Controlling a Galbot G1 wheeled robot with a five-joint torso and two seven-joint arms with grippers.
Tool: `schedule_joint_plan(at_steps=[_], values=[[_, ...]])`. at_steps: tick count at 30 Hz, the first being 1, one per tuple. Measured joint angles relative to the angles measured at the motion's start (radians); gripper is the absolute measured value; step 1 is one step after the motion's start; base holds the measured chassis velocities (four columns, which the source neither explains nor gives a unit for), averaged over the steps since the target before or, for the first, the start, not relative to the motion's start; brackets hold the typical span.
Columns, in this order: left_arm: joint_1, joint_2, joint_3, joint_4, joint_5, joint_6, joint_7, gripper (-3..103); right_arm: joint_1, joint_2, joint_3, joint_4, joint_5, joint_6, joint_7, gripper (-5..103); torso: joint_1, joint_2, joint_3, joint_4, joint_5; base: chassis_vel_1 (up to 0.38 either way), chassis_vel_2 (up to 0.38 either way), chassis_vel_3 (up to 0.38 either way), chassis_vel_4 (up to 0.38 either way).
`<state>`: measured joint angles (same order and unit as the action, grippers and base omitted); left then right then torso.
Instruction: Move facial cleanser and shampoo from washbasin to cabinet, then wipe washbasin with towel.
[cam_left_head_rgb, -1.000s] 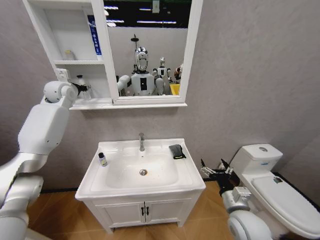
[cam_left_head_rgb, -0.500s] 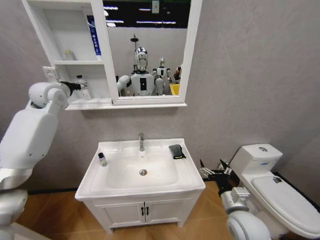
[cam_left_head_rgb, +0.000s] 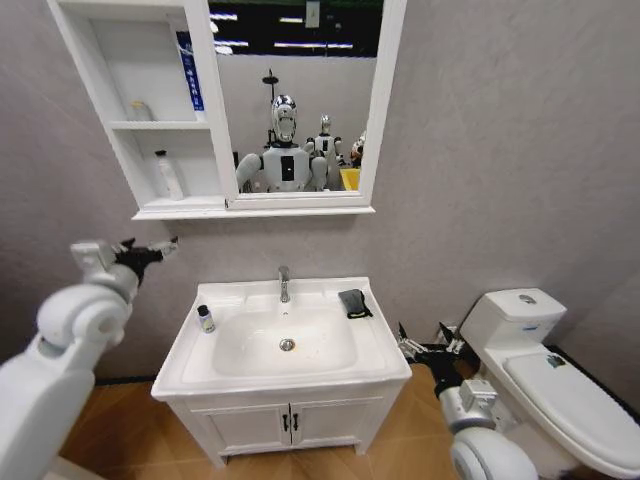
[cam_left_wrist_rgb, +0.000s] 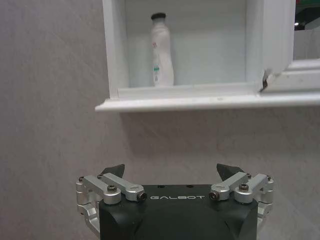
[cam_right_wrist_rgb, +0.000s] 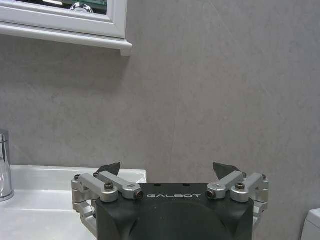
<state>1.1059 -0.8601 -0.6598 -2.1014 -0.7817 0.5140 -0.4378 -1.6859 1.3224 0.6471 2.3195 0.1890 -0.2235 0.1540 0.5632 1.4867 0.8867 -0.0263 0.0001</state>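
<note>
The cabinet (cam_left_head_rgb: 150, 212) hangs at the upper left, joined to a mirror. A tall white bottle with a black cap (cam_left_head_rgb: 167, 175) (cam_left_wrist_rgb: 162, 50), which looks like the shampoo, stands upright on its lowest shelf. My left gripper (cam_left_head_rgb: 150, 250) (cam_left_wrist_rgb: 171, 170) is open and empty, below and in front of that shelf, left of the washbasin (cam_left_head_rgb: 370, 345). A small dark-capped bottle (cam_left_head_rgb: 205, 319), seemingly the facial cleanser, stands on the basin's left rim. The dark towel (cam_left_head_rgb: 353, 303) lies on the back right rim. My right gripper (cam_left_head_rgb: 430, 345) (cam_right_wrist_rgb: 167, 167) is open and empty, right of the basin.
A chrome tap (cam_left_head_rgb: 284, 284) (cam_right_wrist_rgb: 4, 165) stands at the back of the basin. A white toilet (cam_left_head_rgb: 540, 370) sits close on the right, just past my right arm. The vanity doors (cam_left_head_rgb: 290, 425) are below the basin. Small items stand on the upper shelves (cam_left_head_rgb: 140, 110).
My left arm has drawn back from the lowest cabinet shelf and dropped to just below it. The white bottle stays on the shelf. The right arm has barely moved.
</note>
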Motion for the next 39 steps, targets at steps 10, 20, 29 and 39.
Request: schedule_joint_plan(at_steps=[10,20,29,39], values=[[0.064,-0.208,0.119,0.257,0.33,-0.257,0.204,100,-0.005,0.002,0.008,0.001,0.001,0.011,0.0,100,0.0,0.0,0.0,-0.0003,0.0001,0.0,0.0,0.0,0.0],[-0.013,-0.289,0.163,0.515,0.465,-0.34,0.247,100,-0.004,0.006,0.012,-0.012,0.011,0.027,-0.003,100,0.0,0.0,0.0,-0.0002,0.0002,0.0,0.0,0.0,0.0],[-0.033,-0.311,0.165,0.563,0.474,-0.338,0.247,100,-0.003,0.005,0.022,-0.02,0.022,0.035,-0.004,100,0.0,0.0,0.0,-0.0001,0.0,0.0,0.0,0.0,0.0],[-0.045,-0.331,0.154,0.612,0.485,-0.348,0.248,100,-0.009,0.008,0.029,-0.027,0.027,0.047,-0.004,100,0.0,0.0,0.0,-0.0001,-0.0001,0.0,0.0,0.0,0.0]])
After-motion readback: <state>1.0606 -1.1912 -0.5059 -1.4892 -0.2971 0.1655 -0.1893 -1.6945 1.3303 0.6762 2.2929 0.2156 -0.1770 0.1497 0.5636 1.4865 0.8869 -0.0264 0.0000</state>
